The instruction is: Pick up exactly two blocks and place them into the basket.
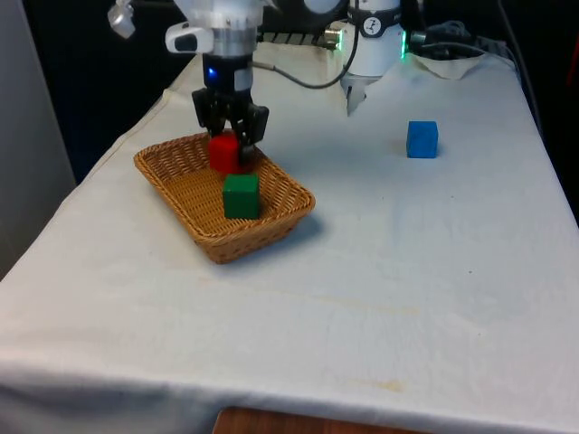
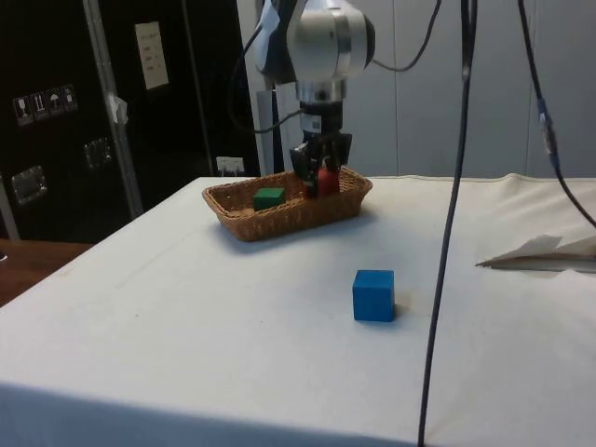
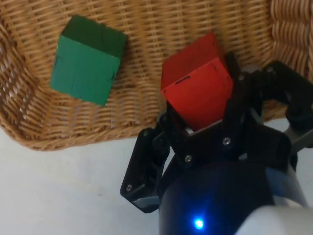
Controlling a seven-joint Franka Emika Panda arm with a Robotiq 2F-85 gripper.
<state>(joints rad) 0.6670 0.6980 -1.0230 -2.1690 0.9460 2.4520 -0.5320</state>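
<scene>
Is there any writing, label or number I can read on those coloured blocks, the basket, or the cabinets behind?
Green cube block, red cube block, blue cube block, woven wicker basket: no text.
White paper sheet on the dark cabinet: printed lines, too small to read.
Small symbol stickers on the cabinet: pictograms, too blurred to read.

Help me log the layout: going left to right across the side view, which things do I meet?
Green block in the basket → red block at the end effector → blue block on the cloth.
</scene>
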